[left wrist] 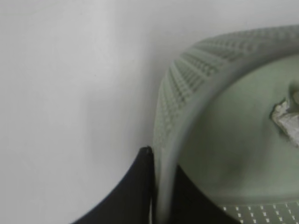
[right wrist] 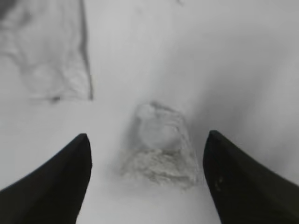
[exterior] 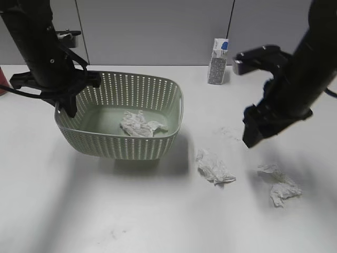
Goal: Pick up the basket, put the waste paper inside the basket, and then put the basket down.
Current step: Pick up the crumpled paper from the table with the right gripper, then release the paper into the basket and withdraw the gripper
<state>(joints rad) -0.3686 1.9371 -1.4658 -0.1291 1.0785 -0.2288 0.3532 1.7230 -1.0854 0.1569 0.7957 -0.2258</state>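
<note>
Left gripper: clamped on the left rim of the basket, centre-left of frame.
Basket contents: one paper wad.
Table: two wads at lower right.
Right gripper: jaws spread, empty, above a wad.

**Three cameras: one raised front view, two close wrist views**

The exterior view looks down at a slant across the white table toward the grey back wall. The left wrist view sits very close, facing down along the basket rim; both show that basket. The right wrist view faces down at a blurred paper wad, near the table.
</note>
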